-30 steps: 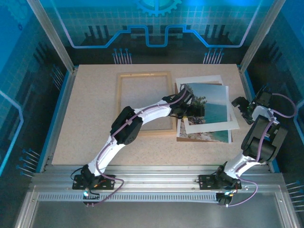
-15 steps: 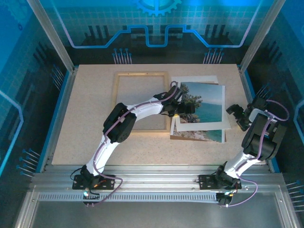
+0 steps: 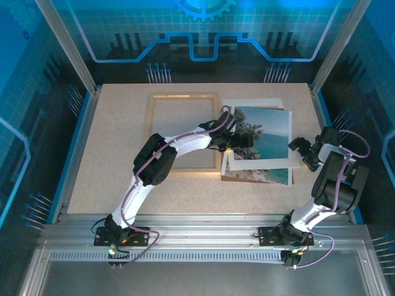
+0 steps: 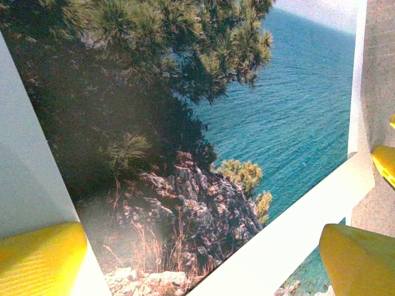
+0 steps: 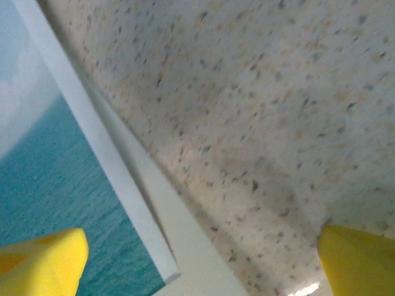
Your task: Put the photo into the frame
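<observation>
Bracketing the photo (image 3: pixel 268 132) from both sides, the two arms look set up for a shared lift rather than a one-handed drag. The left gripper (image 3: pixel 239 140) hangs over the print's left edge, jaws spread as wide as they go and holding nothing; in its wrist view the yellow fingers (image 4: pixel 40 256) stand apart above the dark trees and rocks. The right gripper (image 3: pixel 303 152) sits low at the print's right edge, also wide open and empty, one finger (image 5: pixel 43 259) over the sea and the other over bare bench, so the paper's edge runs between them (a sensible place to pinch a thin sheet).

The photo lies flat, right of the bench's (image 3: pixel 111 160) middle, slightly skewed on top of a white mat (image 3: pixel 253 103), with its lower part tucked under the mat's near strip and peeking out below it. The frame (image 3: pixel 183 96) lies flat just beside the stack, left of it and toward the far edge, its opening showing bare bench. The left arm crosses its near left corner and right side.

The photo is not yet in the frame. The photo likely has to be separated from the mat.
</observation>
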You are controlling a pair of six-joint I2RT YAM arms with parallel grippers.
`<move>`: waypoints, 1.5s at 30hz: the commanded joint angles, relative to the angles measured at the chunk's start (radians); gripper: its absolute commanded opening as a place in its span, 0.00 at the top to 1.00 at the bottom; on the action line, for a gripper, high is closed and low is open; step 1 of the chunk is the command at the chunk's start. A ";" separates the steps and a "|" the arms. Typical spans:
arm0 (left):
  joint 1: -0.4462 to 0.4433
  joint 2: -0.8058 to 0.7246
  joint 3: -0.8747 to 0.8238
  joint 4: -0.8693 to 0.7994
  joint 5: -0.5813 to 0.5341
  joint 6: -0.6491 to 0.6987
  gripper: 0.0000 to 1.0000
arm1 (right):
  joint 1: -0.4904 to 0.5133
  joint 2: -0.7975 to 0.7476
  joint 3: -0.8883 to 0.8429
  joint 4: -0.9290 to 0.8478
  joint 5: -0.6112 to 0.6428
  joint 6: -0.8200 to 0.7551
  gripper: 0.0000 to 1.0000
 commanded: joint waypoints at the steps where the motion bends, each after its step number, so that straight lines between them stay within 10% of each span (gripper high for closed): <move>1: 0.006 0.023 -0.038 -0.035 0.001 -0.024 0.01 | 0.030 -0.033 -0.049 -0.164 -0.027 -0.001 0.03; 31: 0.001 0.045 0.000 -0.049 0.017 -0.020 0.01 | 0.019 -0.131 -0.044 -0.042 -0.179 0.040 0.06; 45: 0.000 0.045 0.006 -0.054 0.021 -0.020 0.01 | 0.005 -0.079 -0.073 0.031 -0.175 0.073 0.38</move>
